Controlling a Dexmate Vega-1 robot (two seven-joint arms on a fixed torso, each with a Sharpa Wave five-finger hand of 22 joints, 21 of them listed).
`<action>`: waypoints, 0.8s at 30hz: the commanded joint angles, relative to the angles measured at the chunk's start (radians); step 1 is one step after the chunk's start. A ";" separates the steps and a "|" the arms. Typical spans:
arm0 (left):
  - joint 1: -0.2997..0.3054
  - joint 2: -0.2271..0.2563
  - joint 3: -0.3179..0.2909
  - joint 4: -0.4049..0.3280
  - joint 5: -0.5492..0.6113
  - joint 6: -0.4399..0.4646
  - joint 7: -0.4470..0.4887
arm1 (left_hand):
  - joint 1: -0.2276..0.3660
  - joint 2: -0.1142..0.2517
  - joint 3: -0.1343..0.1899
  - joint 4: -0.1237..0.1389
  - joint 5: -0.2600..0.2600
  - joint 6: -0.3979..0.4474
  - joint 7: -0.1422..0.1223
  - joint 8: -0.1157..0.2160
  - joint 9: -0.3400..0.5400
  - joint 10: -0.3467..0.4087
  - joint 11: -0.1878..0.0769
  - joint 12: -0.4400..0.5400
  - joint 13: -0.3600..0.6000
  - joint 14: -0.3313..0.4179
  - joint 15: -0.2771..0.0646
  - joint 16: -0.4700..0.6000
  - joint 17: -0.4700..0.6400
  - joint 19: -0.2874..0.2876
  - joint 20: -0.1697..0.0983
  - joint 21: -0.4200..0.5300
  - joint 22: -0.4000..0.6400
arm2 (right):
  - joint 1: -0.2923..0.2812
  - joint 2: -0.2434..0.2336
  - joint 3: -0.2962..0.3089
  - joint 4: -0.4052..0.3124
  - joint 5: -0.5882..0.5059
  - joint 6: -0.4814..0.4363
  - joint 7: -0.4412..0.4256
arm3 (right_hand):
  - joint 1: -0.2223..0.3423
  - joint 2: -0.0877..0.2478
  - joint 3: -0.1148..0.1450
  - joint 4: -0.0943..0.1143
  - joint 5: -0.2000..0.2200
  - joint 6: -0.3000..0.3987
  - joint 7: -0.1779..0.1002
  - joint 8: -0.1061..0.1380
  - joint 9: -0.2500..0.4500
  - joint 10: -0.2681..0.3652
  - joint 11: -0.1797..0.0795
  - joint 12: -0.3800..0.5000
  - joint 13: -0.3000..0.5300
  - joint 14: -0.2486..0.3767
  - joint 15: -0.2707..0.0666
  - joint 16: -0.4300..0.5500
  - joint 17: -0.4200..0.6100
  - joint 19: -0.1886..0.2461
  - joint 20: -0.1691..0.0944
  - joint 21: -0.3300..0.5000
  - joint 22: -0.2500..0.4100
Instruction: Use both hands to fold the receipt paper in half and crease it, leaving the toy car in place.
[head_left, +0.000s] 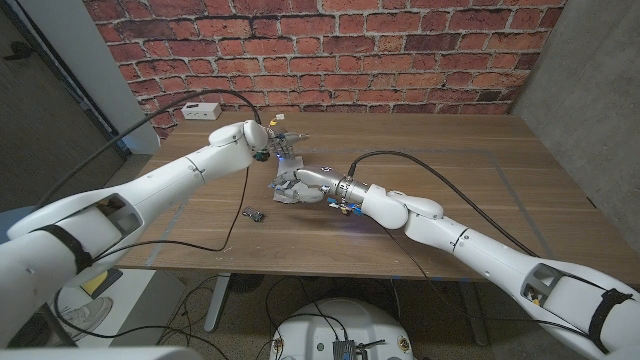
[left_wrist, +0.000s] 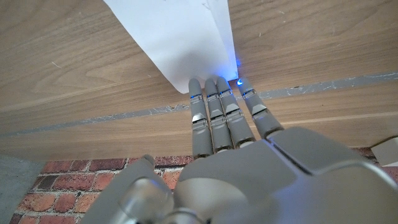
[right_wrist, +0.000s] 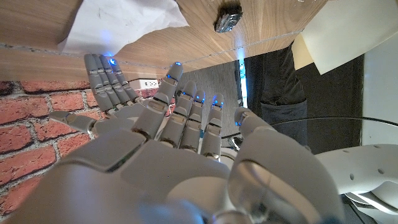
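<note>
Receipt paper (left_wrist: 186, 37), thin, limp, creases easily: left hand (left_wrist: 249, 162) fingertips press its edge; right hand (right_wrist: 168, 143) empty, fingers spread just beside. Best pinched at corners. Toy car (right_wrist: 227, 20) beyond right fingertips.

No text, label, brand, number or sign can be read in any of the views. The receipt paper (left_wrist: 186, 37) looks blank white where it shows on the table (left_wrist: 74, 74), with only faint marks too small to make out. The toy car (right_wrist: 227, 20) bears no legible marking.
</note>
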 joint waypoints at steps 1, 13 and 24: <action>-0.053 -0.045 0.057 0.103 0.015 -0.007 -0.054 | -0.004 -0.005 -0.005 0.001 0.006 -0.015 -0.002 -0.008 -0.001 -0.009 0.001 -0.006 0.001 -0.001 0.005 -0.003 0.000 -0.001 -0.004 -0.005 0.001 | 0.011 0.009 -0.004 0.026 0.013 0.008 -0.004 | -0.001 -0.004 -0.003 -0.003 -0.005 -0.009 -0.001 -0.001 0.002 0.000 -0.001 -0.002 0.004 0.000 -0.028 -0.003 0.006 -0.003 0.002 -0.004 0.004; -0.024 -0.020 0.016 0.070 -0.023 -0.037 -0.019 | -0.005 0.003 -0.024 0.005 0.014 -0.091 -0.018 -0.053 0.000 -0.033 0.008 -0.026 -0.001 -0.011 0.024 -0.017 -0.002 -0.010 0.000 -0.015 0.001 | 0.009 0.002 -0.006 0.015 0.005 0.002 -0.008 | -0.004 -0.002 -0.005 -0.001 -0.006 -0.001 0.002 0.004 0.002 0.007 0.001 -0.001 0.004 0.013 -0.028 0.003 0.010 -0.002 0.002 -0.004 0.004; 0.192 0.078 -0.294 -0.053 -0.379 -0.367 0.092 | 0.001 0.019 -0.047 0.002 0.022 -0.137 -0.050 -0.082 0.007 -0.096 0.008 -0.056 0.009 -0.100 0.069 -0.051 0.002 -0.108 0.057 -0.060 0.003 | -0.001 -0.001 -0.001 -0.004 0.003 0.000 -0.014 | -0.006 -0.003 -0.004 0.000 -0.006 0.009 0.001 0.007 0.002 0.012 -0.001 -0.001 0.004 0.026 -0.025 0.007 0.010 0.004 0.006 -0.002 0.004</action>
